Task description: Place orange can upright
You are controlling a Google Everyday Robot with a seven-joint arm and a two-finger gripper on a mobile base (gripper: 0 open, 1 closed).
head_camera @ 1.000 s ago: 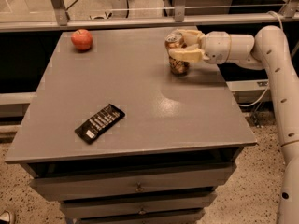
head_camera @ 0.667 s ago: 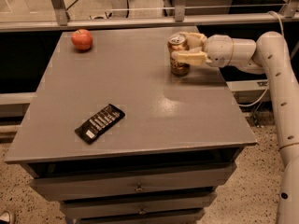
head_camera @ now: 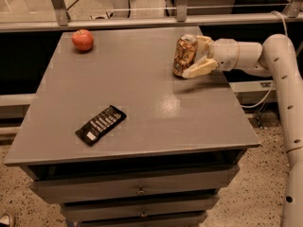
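1 orange can (head_camera: 184,55): is standing upright at the counter (head_camera: 142,74)'s far right.
Gripper (head_camera: 192,56): is reaching in from the right, releasing the orange can's sides.
Apple (head_camera: 83,39): is sitting far left.
Black snack bar: is lying front left.

- We are releasing the orange can (head_camera: 184,55) from the fingers of our gripper (head_camera: 194,56), near the far right edge of the grey table (head_camera: 142,79), the can standing nearly upright.
- We are seeing a red apple (head_camera: 82,39) sitting at the far left corner.
- We are seeing a black snack bar lying near the front left.
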